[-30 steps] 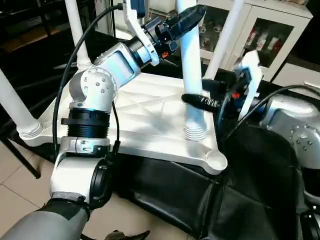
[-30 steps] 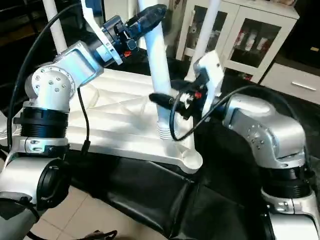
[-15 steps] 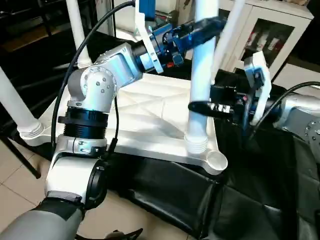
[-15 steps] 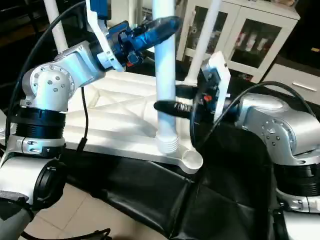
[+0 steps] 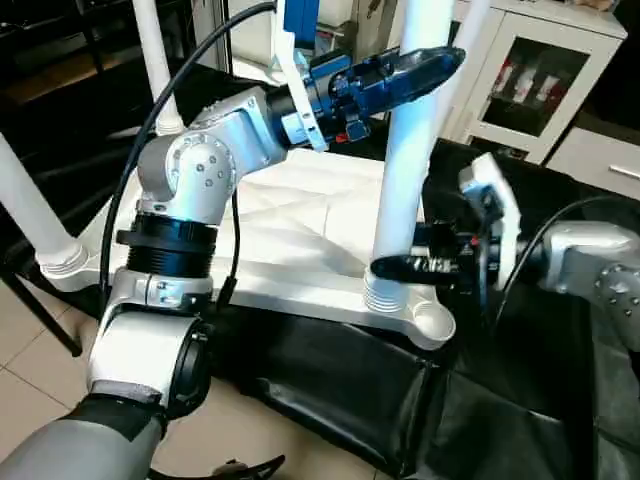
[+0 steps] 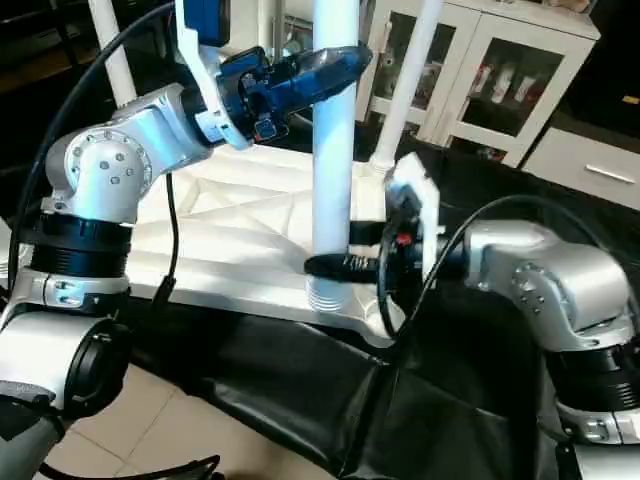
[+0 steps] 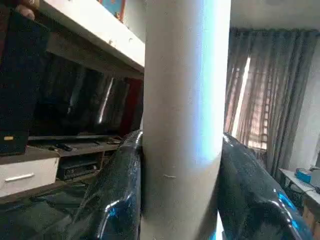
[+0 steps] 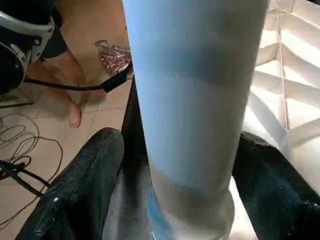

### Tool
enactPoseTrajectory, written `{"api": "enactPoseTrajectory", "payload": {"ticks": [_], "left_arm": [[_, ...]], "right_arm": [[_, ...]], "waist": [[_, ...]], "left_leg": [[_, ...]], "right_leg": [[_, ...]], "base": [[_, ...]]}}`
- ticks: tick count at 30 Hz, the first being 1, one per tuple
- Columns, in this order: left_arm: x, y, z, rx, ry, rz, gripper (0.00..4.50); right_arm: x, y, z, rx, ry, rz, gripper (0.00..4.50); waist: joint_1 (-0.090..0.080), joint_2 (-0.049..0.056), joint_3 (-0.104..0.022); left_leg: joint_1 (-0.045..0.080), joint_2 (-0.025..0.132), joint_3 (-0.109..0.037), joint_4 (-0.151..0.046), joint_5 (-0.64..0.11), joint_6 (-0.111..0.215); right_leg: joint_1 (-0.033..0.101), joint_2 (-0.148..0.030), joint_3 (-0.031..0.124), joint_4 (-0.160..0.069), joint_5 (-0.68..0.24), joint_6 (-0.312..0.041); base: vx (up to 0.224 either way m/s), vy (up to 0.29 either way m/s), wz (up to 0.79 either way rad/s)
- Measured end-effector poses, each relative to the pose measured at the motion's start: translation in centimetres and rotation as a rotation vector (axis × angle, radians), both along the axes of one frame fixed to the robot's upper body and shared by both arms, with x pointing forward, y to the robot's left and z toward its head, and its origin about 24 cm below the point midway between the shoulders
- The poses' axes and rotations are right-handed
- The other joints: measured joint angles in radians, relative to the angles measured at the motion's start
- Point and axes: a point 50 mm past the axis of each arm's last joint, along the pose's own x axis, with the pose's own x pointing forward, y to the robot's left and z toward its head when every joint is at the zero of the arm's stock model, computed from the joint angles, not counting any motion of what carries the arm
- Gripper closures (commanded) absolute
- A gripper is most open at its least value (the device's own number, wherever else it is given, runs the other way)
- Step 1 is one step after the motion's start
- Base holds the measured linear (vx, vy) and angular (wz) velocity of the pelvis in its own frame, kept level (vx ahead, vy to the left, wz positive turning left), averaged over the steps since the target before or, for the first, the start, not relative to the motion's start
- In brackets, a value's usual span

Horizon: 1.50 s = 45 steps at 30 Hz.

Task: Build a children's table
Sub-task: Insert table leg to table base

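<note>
1. Black cover [image 5: 330,390] fills lower frame, under the white tabletop [image 5: 290,240].
2. Right gripper [image 5: 400,268], centre-right: fingers clamped round the leg [image 5: 400,190] just above ribbed end, beside near corner socket [image 5: 432,322].
3. Left gripper [image 5: 415,72], upper centre, pinches same leg higher up.
4. Other legs [image 5: 25,205] stand upright at frame's left & top.

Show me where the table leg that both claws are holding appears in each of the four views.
Left eye view: held leg upright, right of centre, ribbed end near the tabletop's near-right corner.
Right eye view: leg upright at centre.
Left wrist view: leg fills the middle between the left claw fingers.
Right wrist view: leg fills the middle between the right claw fingers.
Shared landmark: the black fingers flanking the leg.
</note>
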Motion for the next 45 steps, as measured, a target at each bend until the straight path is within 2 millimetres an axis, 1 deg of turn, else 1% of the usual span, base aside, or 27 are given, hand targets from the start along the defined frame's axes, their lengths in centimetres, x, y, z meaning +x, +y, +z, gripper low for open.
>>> {"api": "enactPoseTrajectory", "payload": {"ticks": [16,17,18,20,21,24,25,26,31,32,34,41,42,43,44,45], "left_arm": [[-0.2,-0.4,0.1,0.001,-0.014,-0.032,2.83],[-0.2,-0.4,0.1,0.001,-0.014,-0.032,2.83],[-0.2,-0.4,0.1,0.001,-0.014,-0.032,2.83],[-0.2,-0.4,0.1,0.001,-0.014,-0.033,2.83],[-0.2,-0.4,0.1,0.001,-0.014,-0.033,2.83],[-0.2,-0.4,0.1,0.002,-0.015,-0.035,2.83],[-0.3,-0.4,0.1,0.002,-0.016,-0.036,2.83],[-0.3,-0.4,0.1,0.002,-0.017,-0.039,2.83],[-0.3,-0.4,0.1,0.002,-0.019,-0.041,2.83],[-0.3,-0.4,0.1,0.003,-0.019,-0.04,2.83],[-0.3,-0.4,0.1,0.004,-0.019,-0.039,2.83],[-0.1,-0.4,0.1,0.014,-0.011,-0.017,2.83],[0.0,-0.4,0.1,0.018,0.008,-0.008,2.48],[0.1,-0.4,0.1,0.015,0.019,-0.009,2.27],[0.1,-0.4,0.1,0.01,0.031,-0.011,2.13],[0.2,-0.3,0.0,0.002,0.05,-0.01,2.13]], "right_arm": [[0.3,0.6,-0.1,0.015,-0.027,-0.019,1.03],[0.3,0.6,-0.2,0.015,-0.027,-0.019,1.2],[0.3,0.7,-0.2,0.017,-0.026,-0.018,1.2],[0.3,0.7,-0.2,0.019,-0.026,-0.017,1.41],[0.3,0.7,-0.2,0.019,-0.027,-0.017,1.41],[0.4,0.7,-0.1,0.02,-0.029,-0.017,1.69],[0.4,0.7,-0.1,0.021,-0.031,-0.017,1.85],[0.4,0.7,-0.1,0.023,-0.032,-0.018,1.85],[0.4,0.8,-0.2,0.027,-0.031,-0.009,2.32],[0.4,0.8,-0.2,0.027,-0.032,-0.007,2.32],[0.4,0.9,-0.2,0.027,-0.036,-0.004,2.48],[0.5,0.9,-0.2,0.021,-0.05,-0.007,2.56],[0.5,0.9,-0.2,0.023,-0.048,-0.007,2.57],[0.5,1.0,-0.2,0.025,-0.048,-0.006,2.57],[0.5,1.0,-0.2,0.028,-0.05,-0.007,2.59],[0.6,1.1,-0.3,0.039,-0.052,-0.014,2.6]], "waist": [[0.0,0.0,0.0],[0.0,0.0,0.0],[0.0,0.0,0.0],[0.0,0.0,0.0],[0.0,0.0,0.0],[0.0,0.0,0.0],[0.0,0.0,0.0],[0.0,0.0,0.0],[0.0,0.0,0.0],[0.0,0.0,0.0],[0.0,0.0,0.0],[0.0,0.0,0.0],[0.0,0.0,0.0],[0.0,0.0,0.0],[0.0,0.0,0.0],[0.0,0.0,0.0]], "left_leg": [[0.0,0.0,0.0,0.0,0.0,0.0],[0.0,0.0,0.0,0.0,0.0,0.0],[0.0,0.0,0.0,0.0,0.0,0.0],[0.0,0.0,0.0,0.0,0.0,0.0],[0.0,0.0,0.0,0.0,0.0,0.0],[0.0,0.0,0.0,0.0,0.0,0.0],[0.0,0.0,0.0,0.0,0.0,0.0],[0.0,0.0,0.0,0.0,0.0,0.0],[0.0,0.0,0.0,0.0,0.0,0.0],[0.0,0.0,0.0,0.0,0.0,0.0],[0.0,0.0,0.0,0.0,0.0,0.0],[0.0,0.0,0.0,0.0,0.0,0.0],[0.0,0.0,0.0,0.0,0.0,0.0],[0.0,0.0,0.0,0.0,0.0,0.0],[0.0,0.0,0.0,0.0,0.0,0.0],[0.0,0.0,0.0,0.0,0.0,0.0]], "right_leg": [[0.0,0.0,0.0,0.0,0.0,0.0],[0.0,0.0,0.0,0.0,0.0,0.0],[0.0,0.0,0.0,0.0,0.0,0.0],[0.0,0.0,0.0,0.0,0.0,0.0],[0.0,0.0,0.0,0.0,0.0,0.0],[0.0,0.0,0.0,0.0,0.0,0.0],[0.0,0.0,0.0,0.0,0.0,0.0],[0.0,0.0,0.0,0.0,0.0,0.0],[0.0,0.0,0.0,0.0,0.0,0.0],[0.0,0.0,0.0,0.0,0.0,0.0],[0.0,0.0,0.0,0.0,0.0,0.0],[0.0,0.0,0.0,0.0,0.0,0.0],[0.0,0.0,0.0,0.0,0.0,0.0],[0.0,0.0,0.0,0.0,0.0,0.0],[0.0,0.0,0.0,0.0,0.0,0.0],[0.0,0.0,0.0,0.0,0.0,0.0]], "base": [[0.0,0.0,0.0],[0.0,0.0,0.0],[0.0,0.0,0.0],[0.0,0.0,0.0],[0.0,0.0,0.0],[0.0,0.0,0.0],[0.0,0.0,0.0],[0.0,0.0,0.0],[0.0,0.0,0.0],[0.0,0.0,0.0],[0.0,0.0,0.0],[0.0,0.0,0.0],[0.0,0.0,0.0],[0.0,0.0,0.0],[0.0,0.0,0.0],[0.0,0.0,0.0]]}}
